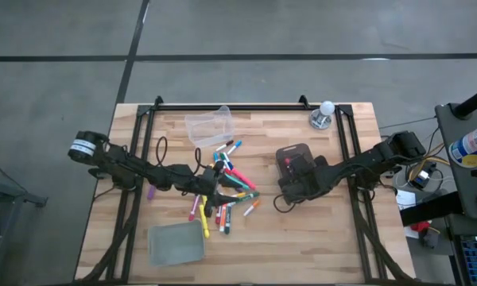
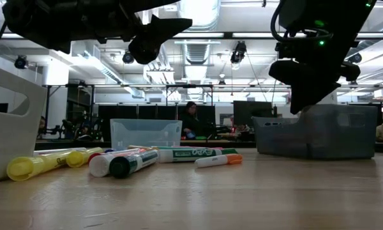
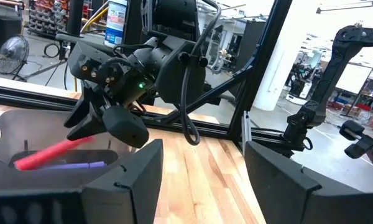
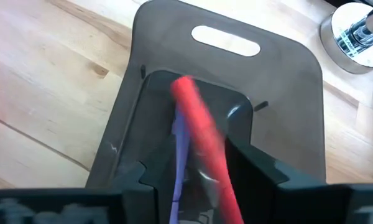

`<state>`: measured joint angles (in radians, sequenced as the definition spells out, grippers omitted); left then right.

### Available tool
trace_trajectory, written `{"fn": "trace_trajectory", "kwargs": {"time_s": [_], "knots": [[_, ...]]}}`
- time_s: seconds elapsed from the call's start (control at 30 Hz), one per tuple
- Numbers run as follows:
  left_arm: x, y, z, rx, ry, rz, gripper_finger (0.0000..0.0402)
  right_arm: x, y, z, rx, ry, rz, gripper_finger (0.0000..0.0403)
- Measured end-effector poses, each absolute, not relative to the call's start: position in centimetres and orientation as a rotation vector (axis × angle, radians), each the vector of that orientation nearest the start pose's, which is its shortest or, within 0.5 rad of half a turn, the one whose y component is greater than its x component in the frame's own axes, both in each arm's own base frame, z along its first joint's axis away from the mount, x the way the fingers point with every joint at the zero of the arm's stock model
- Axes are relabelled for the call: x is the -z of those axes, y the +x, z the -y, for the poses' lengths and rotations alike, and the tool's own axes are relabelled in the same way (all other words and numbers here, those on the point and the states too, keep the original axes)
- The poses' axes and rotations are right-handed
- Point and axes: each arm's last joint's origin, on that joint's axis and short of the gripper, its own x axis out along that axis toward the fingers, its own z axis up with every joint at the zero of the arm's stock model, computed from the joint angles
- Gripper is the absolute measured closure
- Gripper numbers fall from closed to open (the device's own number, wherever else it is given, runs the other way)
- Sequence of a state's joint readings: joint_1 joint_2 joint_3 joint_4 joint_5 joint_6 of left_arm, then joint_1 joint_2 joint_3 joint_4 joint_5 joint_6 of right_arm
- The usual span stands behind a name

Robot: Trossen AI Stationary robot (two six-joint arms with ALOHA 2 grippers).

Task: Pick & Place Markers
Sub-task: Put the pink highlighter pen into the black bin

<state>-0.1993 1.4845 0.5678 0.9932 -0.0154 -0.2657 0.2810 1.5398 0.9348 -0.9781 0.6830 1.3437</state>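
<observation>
At centre-left of the overhead frame the left claw (image 1: 215,193) hangs with fingers spread wide and empty, right above the heap of markers (image 1: 229,191) scattered on the surface (image 1: 334,246); it is clearly the nearer arm. Right of centre, the right claw (image 1: 296,171) sits over the dark bin (image 4: 230,81), fingers parting around a red marker (image 4: 202,140) whose long axis tilts down into the bin, above a purple marker (image 4: 180,155) lying inside.
</observation>
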Motion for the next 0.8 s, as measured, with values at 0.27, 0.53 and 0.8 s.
{"fn": "trace_trajectory", "kwargs": {"time_s": [0.27, 0.53, 0.8], "knots": [[-21.6, 28.5, 5.7, 0.193, -0.277, 0.051, 0.0181, -18.7, 24.2, -5.1, 1.098, 0.377, -0.886, 0.0230], [-23.1, 27.0, 5.4, 0.192, -0.326, -0.014, 0.0181, -18.9, 24.4, -5.2, 1.083, 0.371, -0.888, 0.0216], [-25.5, 23.0, 4.6, 0.148, -0.375, -0.166, 0.0181, -18.9, 24.4, -5.2, 1.080, 0.375, -0.885, 0.0216]]}}
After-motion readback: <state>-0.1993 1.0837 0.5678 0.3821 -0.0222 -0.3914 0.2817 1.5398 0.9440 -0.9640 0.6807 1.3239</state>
